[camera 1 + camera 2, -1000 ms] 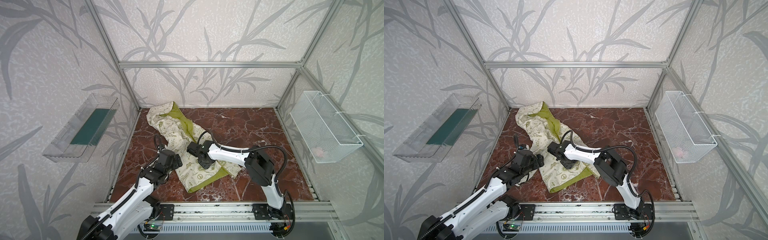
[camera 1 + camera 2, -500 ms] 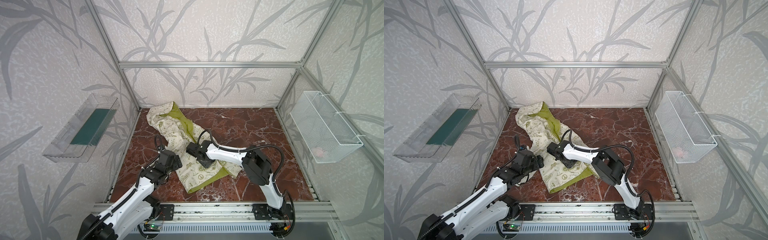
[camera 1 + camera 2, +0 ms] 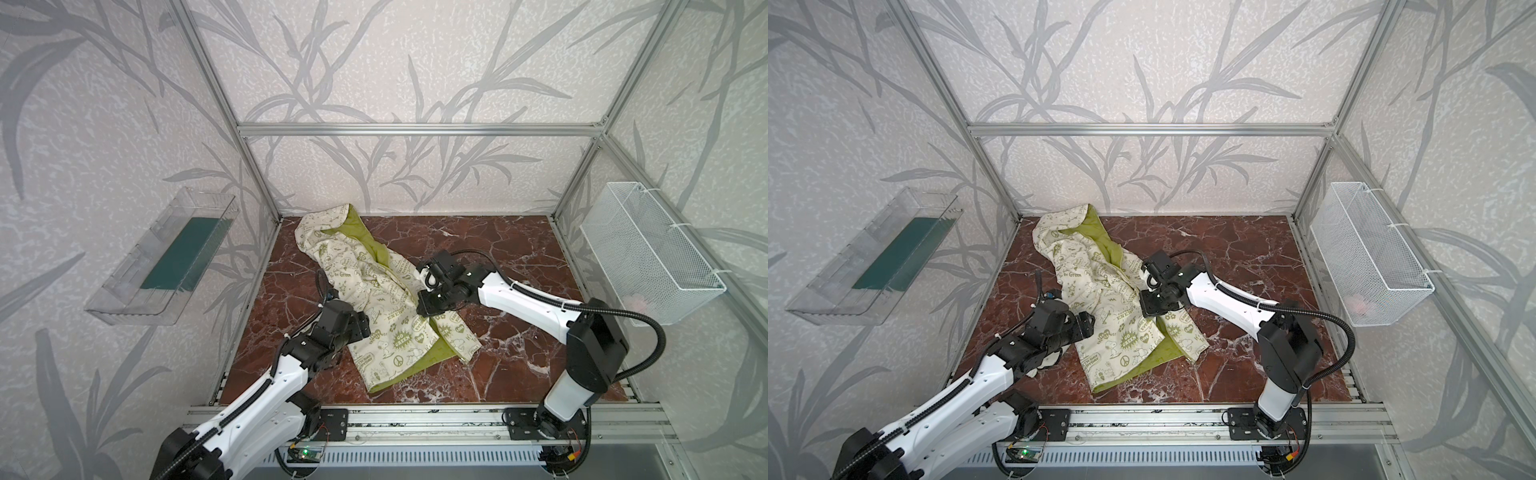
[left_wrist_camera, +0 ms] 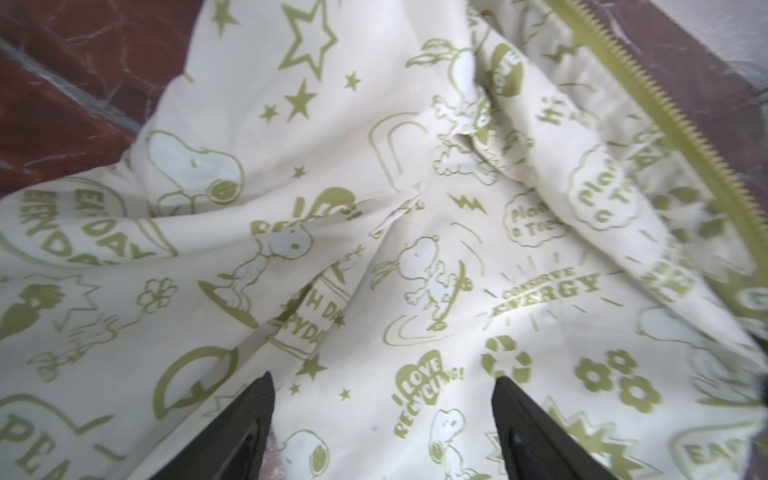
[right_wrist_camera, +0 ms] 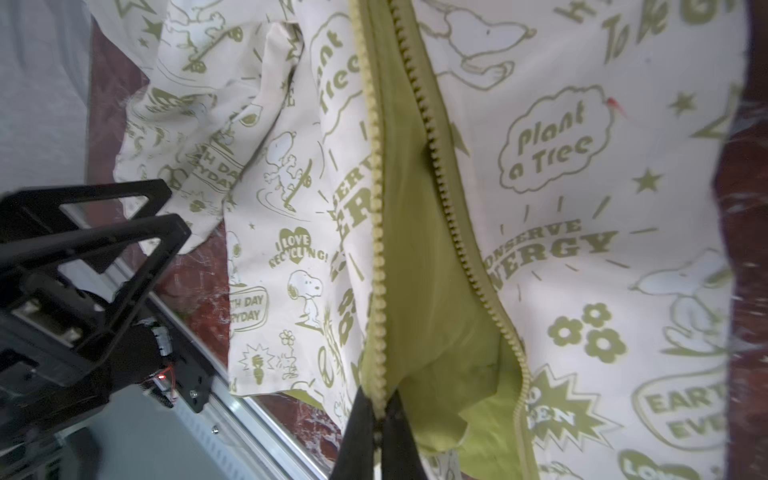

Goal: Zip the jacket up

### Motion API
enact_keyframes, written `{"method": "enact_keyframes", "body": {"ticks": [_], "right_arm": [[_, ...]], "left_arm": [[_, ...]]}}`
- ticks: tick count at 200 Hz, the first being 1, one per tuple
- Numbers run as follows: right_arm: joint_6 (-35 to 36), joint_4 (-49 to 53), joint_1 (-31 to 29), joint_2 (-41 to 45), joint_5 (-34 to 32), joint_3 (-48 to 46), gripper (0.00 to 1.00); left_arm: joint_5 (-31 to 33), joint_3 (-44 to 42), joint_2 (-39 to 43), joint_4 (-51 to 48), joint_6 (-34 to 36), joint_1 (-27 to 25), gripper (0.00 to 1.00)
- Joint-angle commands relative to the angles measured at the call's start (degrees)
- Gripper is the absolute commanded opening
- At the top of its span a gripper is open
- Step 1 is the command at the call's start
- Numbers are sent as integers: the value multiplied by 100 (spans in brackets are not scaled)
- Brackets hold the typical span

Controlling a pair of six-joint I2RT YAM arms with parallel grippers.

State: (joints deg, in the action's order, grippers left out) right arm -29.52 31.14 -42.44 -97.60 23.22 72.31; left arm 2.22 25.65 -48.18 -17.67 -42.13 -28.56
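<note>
The cream jacket (image 3: 374,286) (image 3: 1100,291) printed in olive lies diagonally on the marble floor, its hood toward the back left corner. Its zipper is apart, with green lining (image 5: 419,270) showing between the two rows of teeth. My right gripper (image 3: 422,309) (image 3: 1146,309) (image 5: 378,401) is shut on one zipper edge (image 5: 376,249), while the other row (image 5: 457,232) runs free beside it. My left gripper (image 3: 365,326) (image 3: 1088,326) (image 4: 382,380) hangs open just over the printed cloth (image 4: 415,249) on the jacket's left side, with nothing between its fingers.
A clear plastic bin (image 3: 162,257) with a green bottom hangs on the left wall. On the right wall is a white wire basket (image 3: 648,253). An aluminium rail (image 3: 415,415) carrying both arm bases crosses the front. Bare marble floor (image 3: 498,249) lies right of the jacket.
My right gripper has closed on the zipper edge and has risen and turned. The left gripper has narrowed slightly and stayed in place.
</note>
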Motion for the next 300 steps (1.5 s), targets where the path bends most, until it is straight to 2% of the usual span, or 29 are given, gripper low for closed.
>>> {"method": "enact_keyframes", "body": {"ticks": [1,10,18,26,39,44,64,87,110,133,150,172,186,217,231,260,286,300], "right_arm": [[-654,-1126,14,-46,1432,-234,1],[-655,-976,37,-81,1293,-213,5],[-607,-713,51,-86,888,-192,11],[-495,-271,60,-69,189,-120,16],[-359,334,60,-47,-1144,-76,19],[-326,501,68,-48,-1418,-47,20],[-87,955,85,114,-2317,93,18],[241,1185,93,39,-2528,271,5],[527,1090,125,13,-2005,324,0],[368,557,332,18,-581,134,0],[-203,-455,563,263,679,-279,0],[-1189,-1820,696,545,1667,-650,0],[-1729,-2551,734,580,2072,-803,0],[-2954,-4286,811,576,2559,-1284,0],[-3359,-4918,820,583,2657,-1464,0],[-3883,-5722,836,552,2714,-1745,0],[-4347,-6456,888,458,2704,-2059,0],[-4461,-6640,901,423,2722,-2124,0]], "left_arm": [[-322,-121,164,450,-211,-192,84],[-258,-113,145,434,-199,-281,84],[-179,-93,116,368,-175,-340,84],[-87,-74,77,246,-131,-376,84],[49,-46,36,80,-75,-415,84],[52,-51,25,83,-29,-424,84],[46,-85,2,106,-43,-443,84],[59,-96,-40,168,-67,-454,84],[23,-40,-93,200,-74,-460,84],[-226,68,-143,229,-218,-473,84],[-260,426,-20,37,-280,-651,77],[227,805,358,146,259,-1389,76],[108,699,503,596,179,-1474,77],[-548,262,521,1724,-607,-1507,76],[-502,78,560,2068,-775,-1662,77],[-387,-295,591,2924,-963,-1811,76],[-709,-576,328,3925,-1258,-1814,76],[-956,-800,107,4889,-1470,-1811,75]]}}
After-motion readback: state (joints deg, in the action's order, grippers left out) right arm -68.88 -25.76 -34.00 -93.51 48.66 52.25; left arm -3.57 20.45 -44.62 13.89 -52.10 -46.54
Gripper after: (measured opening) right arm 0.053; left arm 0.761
